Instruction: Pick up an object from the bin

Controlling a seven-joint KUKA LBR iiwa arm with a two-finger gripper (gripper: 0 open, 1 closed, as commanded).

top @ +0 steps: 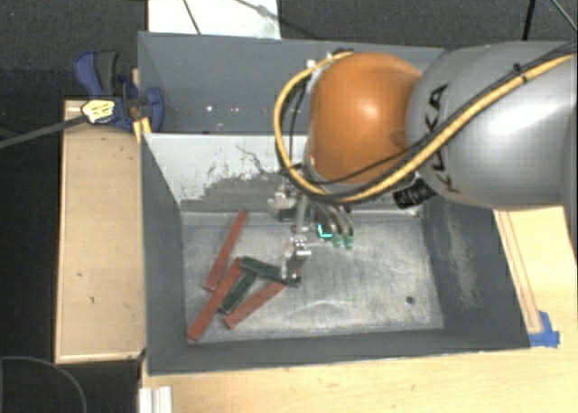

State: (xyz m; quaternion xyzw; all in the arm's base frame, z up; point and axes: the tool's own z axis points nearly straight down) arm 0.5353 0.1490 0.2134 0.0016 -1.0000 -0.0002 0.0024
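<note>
Pincer [295, 262] at rt end of dark green strip [257, 268]; spread or pinching: cannot tell. Red-brown strips [226, 253] just left, touching it. Best approach: centre on green end, lift vertical, no snag.

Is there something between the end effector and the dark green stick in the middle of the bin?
Nothing visible stands between them. The end effector is right at the right end of the dark green stick, and that stick lies on top of the brown sticks, uncovered.
</note>
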